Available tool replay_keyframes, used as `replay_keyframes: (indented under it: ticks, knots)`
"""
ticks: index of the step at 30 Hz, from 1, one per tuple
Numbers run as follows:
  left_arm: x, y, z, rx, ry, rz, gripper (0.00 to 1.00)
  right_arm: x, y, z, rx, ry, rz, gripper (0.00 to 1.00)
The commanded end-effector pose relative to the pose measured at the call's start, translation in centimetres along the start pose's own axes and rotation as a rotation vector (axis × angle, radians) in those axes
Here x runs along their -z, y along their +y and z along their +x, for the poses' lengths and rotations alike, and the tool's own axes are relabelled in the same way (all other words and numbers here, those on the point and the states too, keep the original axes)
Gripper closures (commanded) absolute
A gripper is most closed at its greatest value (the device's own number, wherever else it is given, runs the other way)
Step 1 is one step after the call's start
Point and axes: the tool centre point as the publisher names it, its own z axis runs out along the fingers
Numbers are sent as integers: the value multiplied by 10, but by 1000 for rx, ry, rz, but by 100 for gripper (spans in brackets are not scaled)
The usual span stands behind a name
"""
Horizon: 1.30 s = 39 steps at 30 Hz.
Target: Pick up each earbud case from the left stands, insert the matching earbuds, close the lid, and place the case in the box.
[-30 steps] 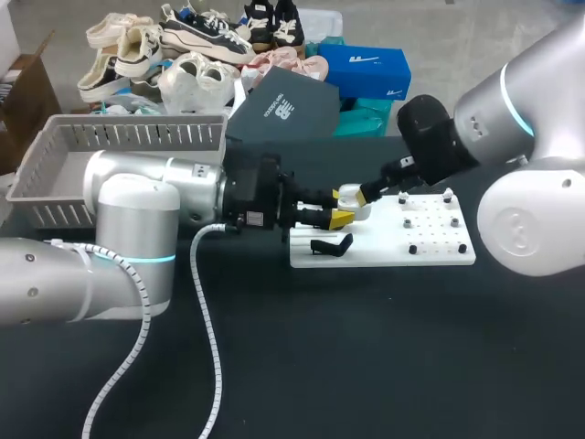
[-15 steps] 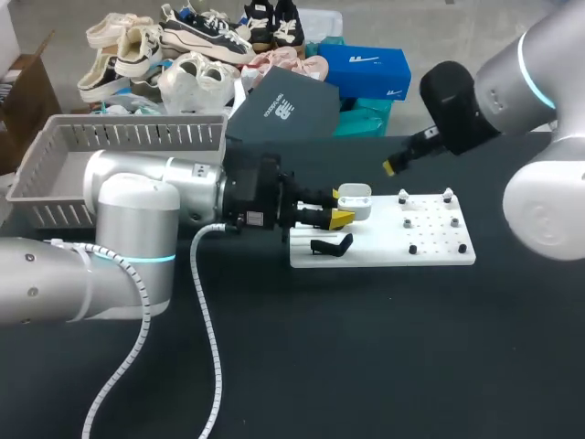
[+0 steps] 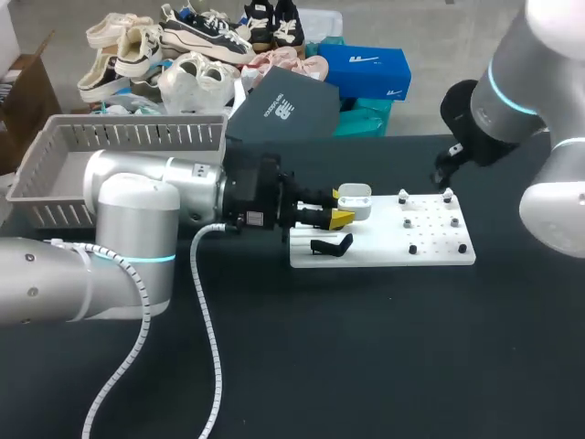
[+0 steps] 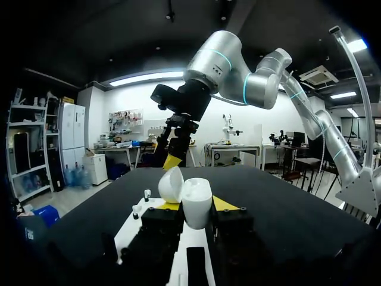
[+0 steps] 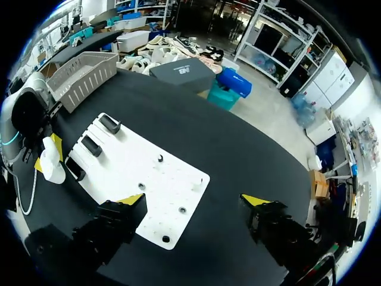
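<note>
Fingers (image 4: 224, 204) of the left gripper (image 4: 196, 205) pinch the earbud case (image 4: 197, 198) from both sides. The case is smooth, glossy white and rounded, its lid (image 4: 171, 185) flipped open. It is held above the left end of the white board (image 3: 439, 251) on the desk (image 3: 366, 366). The right gripper (image 5: 193, 200) hangs over the board's far right corner, fingers (image 5: 131, 200) spread wide.

- The board (image 3: 384, 249) is being borne by the table (image 3: 366, 366), slightly right of its middle
- The earbud case (image 3: 355, 199) is being held in the left gripper (image 3: 340, 216), over the board's left end
- A stand (image 3: 331, 245) is being carried on that end, nearer than the case
- The box (image 3: 55, 174) is being kept at the table's far left
- The right gripper (image 3: 445, 174) is being held above the board's far right corner
</note>
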Motion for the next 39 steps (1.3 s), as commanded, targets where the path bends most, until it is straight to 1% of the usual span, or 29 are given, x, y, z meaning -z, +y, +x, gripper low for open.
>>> replay_keyframes:
  ticks: [1, 4, 8, 11, 14, 20, 21, 23, 25, 28, 30, 39]
  knots:
    - [0, 0, 0, 0, -1, 0, 100, -16, 0, -7, -18, 33, 183, 19]
    - [0, 0, 0, 0, -1, 0, 100, -25, -4, -7, -13, 62, 197, 17]
    - [0, 0, 0, 0, -1, 0, 100, -34, -2, -4, -9, 100, 199, 20]
    - [0, 0, 0, 0, -1, 0, 100, -42, -1, -3, -15, 120, 195, 20]
    - [0, 0, 0, 0, -1, 0, 100, -49, 0, -2, -15, 140, 201, 22]
    - [0, 0, 0, 0, -1, 0, 100, -61, -1, -1, -25, 175, 206, 29]
    - [0, 0, 0, 0, -1, 0, 100, -62, 0, -1, -25, 176, 205, 32]
    - [0, 0, 0, 0, -1, 0, 100, -65, 1, -1, -26, 181, 203, 34]
    - [0, 0, 0, 0, -1, 0, 100, -67, 3, -1, -23, 187, 202, 42]
    - [0, 0, 0, 0, -1, 0, 100, -72, 4, -1, -23, 199, 201, 44]
    - [0, 0, 0, 0, -1, 0, 100, -76, 3, 0, -26, 209, 203, 49]
    - [0, 0, 0, 0, -1, 0, 100, -83, 0, 3, -40, 228, 207, 55]
